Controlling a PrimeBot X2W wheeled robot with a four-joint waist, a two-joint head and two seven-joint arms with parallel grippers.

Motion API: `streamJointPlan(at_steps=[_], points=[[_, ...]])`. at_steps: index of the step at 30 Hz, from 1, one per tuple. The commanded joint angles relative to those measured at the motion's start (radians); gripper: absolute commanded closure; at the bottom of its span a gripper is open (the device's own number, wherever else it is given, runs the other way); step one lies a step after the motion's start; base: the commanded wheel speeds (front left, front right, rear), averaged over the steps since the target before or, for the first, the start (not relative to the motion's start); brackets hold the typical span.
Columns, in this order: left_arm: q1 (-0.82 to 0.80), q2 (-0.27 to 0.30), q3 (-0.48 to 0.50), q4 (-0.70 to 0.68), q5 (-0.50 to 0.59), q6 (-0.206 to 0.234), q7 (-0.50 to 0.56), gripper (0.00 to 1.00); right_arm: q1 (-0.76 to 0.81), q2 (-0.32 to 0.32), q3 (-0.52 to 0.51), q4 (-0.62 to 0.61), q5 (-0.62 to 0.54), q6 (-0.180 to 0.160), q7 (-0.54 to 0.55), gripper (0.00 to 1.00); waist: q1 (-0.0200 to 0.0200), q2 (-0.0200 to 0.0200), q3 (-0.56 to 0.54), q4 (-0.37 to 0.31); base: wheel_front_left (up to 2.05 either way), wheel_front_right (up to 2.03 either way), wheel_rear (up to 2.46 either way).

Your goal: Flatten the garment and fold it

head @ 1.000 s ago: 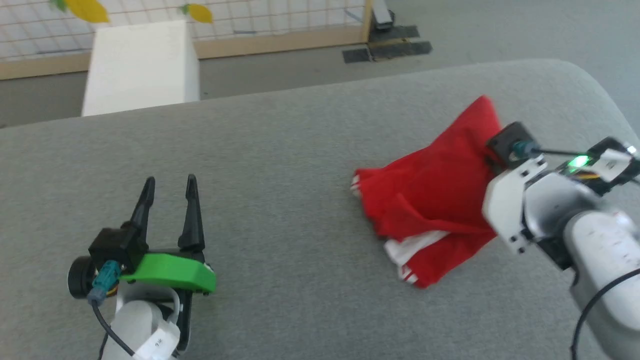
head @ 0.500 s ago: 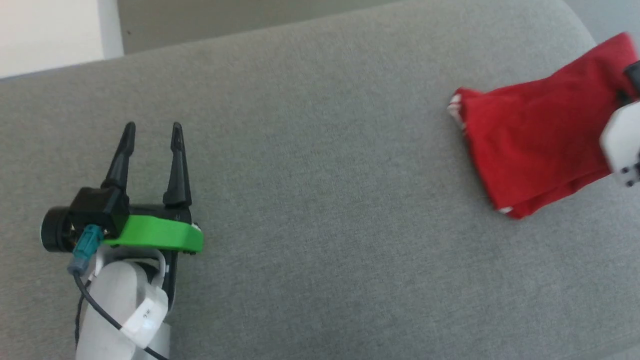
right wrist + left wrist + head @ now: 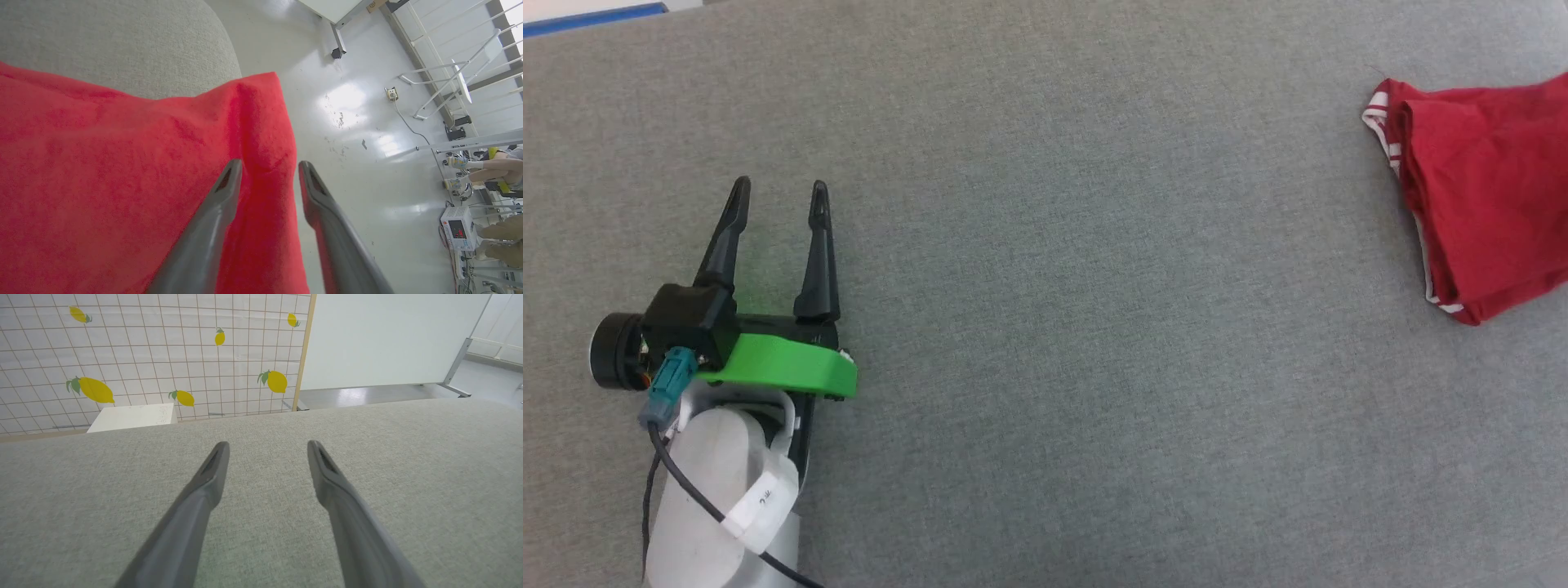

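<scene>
The garment (image 3: 1486, 188) is lying at the tabletop's (image 3: 1045, 343) right edge, its corner between the released right end effector's (image 3: 269, 164) fingers. The left end effector (image 3: 778, 187), also released, is hovering well apart.

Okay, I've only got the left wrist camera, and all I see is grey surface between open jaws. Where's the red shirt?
Observer: The garment lies at the right edge of the head view on the grey surface, far from the left gripper.
Operator: Is it flat?
Observer: No, it lies doubled over, with striped trim along its side toward the left gripper.
Operator: What's the right gripper doing?
Observer: In the right wrist view the right gripper is over the garment, jaws apart, with a ridge of red cloth between them.
</scene>
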Motion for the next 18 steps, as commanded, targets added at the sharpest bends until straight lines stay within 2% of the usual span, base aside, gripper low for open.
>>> streamJointPlan(at_steps=[1,5,10,18], points=[[-0.006,-0.003,-0.001,0.003,-0.005,-0.002,-0.004,0.00,-0.002,0.010,-0.027,0.010,-0.016,-0.002,-0.025,0.00,-0.0002,-0.0001,-0.039,0.025,0.00,0.00,0.00],[0.017,-0.019,-0.002,0.015,-0.018,0.001,-0.004,0.00,0.028,0.036,-0.088,0.016,-0.007,-0.002,-0.113,0.00,-0.0002,-0.0001,-0.108,0.052,0.00,0.00,0.00],[0.062,-0.039,0.002,0.033,-0.040,0.009,-0.004,0.00,0.088,0.082,-0.096,-0.032,0.057,-0.002,-0.220,0.00,-0.0002,-0.0001,-0.206,0.090,0.00,0.00,0.00],[0.130,-0.060,-0.010,0.059,-0.077,0.011,-0.004,0.00,0.269,0.175,-0.054,-0.241,0.240,-0.002,-0.337,0.00,-0.0002,-0.0001,-0.335,0.171,0.00,0.00,0.00]])
